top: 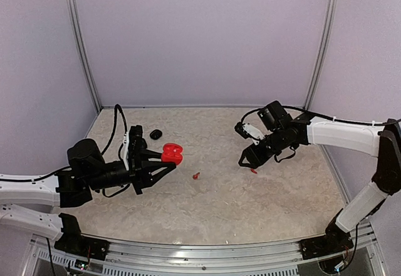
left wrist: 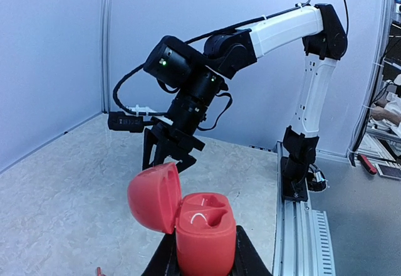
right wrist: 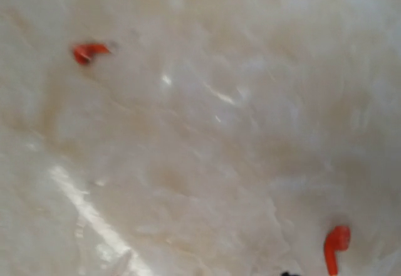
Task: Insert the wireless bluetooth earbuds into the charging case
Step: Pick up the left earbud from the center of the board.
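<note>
Red earbud (top: 253, 170) beside right pincer (top: 244, 162)

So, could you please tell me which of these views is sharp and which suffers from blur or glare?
Right wrist view: soft and smeared, the upper-left earbud and the lower-right earbud fuzzy, a pale glare streak on the table. Left wrist view: the red case sharp, a small glint inside. Top external view: evenly lit, crisp, no harsh shadows.

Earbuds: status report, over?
Left gripper shut on open red case. Right gripper open near a red earbud. Second earbud loose on table. Nothing in the way.
</note>
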`<state>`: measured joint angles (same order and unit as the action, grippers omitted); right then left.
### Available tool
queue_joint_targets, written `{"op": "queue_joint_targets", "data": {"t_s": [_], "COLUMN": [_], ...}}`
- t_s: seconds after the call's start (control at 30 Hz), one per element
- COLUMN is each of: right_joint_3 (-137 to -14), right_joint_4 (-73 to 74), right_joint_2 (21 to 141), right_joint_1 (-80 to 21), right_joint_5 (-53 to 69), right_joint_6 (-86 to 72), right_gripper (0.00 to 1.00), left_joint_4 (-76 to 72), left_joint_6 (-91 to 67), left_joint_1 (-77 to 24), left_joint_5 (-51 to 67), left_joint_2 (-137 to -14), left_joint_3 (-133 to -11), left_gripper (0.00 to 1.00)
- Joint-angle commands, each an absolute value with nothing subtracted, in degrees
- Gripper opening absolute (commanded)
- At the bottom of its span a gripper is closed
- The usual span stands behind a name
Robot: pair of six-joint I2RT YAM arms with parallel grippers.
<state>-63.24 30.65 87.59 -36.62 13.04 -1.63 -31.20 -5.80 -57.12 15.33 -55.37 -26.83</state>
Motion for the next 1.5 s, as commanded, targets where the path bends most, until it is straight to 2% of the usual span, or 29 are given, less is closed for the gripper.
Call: {"op": "queue_joint_targets", "data": {"t_s": [0.0, 0.37, 0.7, 1.1, 1.3, 1.47], "right_joint_3": [-65.75, -68.93, -69.04, -70.09, -71.27, -71.46], "right_joint_4": [32.61, 32.35, 33.43, 32.84, 32.52, 32.75], "right_joint_2": [92.5, 101.43, 104.14, 108.03, 109.21, 109.34], "right_joint_1": [-35.47, -34.32, -32.98, -31.43, -30.52, -30.5], "right_joint_5": [10.3, 7.26, 2.93, 4.55, 7.02, 10.63], "right_joint_6": [-2.27, -2.22, -1.1, -0.62, -0.58, -1.0], "right_gripper": [0.55, 0.54, 0.48, 0.37, 0.23, 0.2], "left_joint_4": [-32.65, -32.43, -32.04, -31.77, -31.64, -31.38], "left_joint_6": [-6.21, -6.35, -5.92, -5.67, -5.54, -5.49], "left_joint_1": [-56.66, -56.77, -56.85, -56.86, -56.87, -56.85], "left_joint_5": [13.66, 12.78, 12.72, 12.74, 12.8, 12.95], "left_joint_2": [-54.14, -54.24, -54.12, -54.39, -54.66, -54.76], "left_joint_3": [-26.26, -26.14, -26.21, -26.45, -26.74, -26.98], "left_gripper": [0.0, 0.0, 0.0, 0.0, 0.0, 0.0]}}
